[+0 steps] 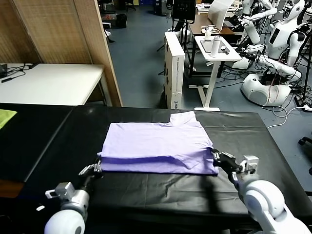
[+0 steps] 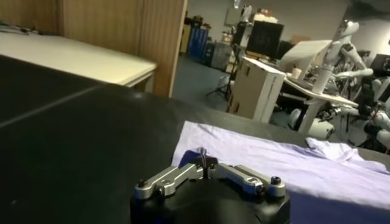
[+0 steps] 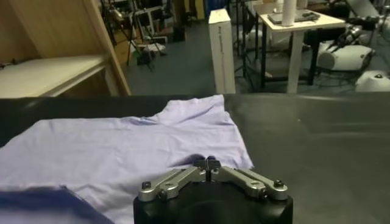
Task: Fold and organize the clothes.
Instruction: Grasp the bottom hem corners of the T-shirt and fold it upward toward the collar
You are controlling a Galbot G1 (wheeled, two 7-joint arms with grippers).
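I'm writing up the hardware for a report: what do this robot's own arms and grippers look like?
Both arms end in rounded, glossy white wrist shells. The left gripper and the right gripper are alike: a black housing carrying silver metal linkage bars with dark pivot screws, narrowing to slim dark fingertips. A small grey boxy module sits on each wrist. No loose cables or markings show.
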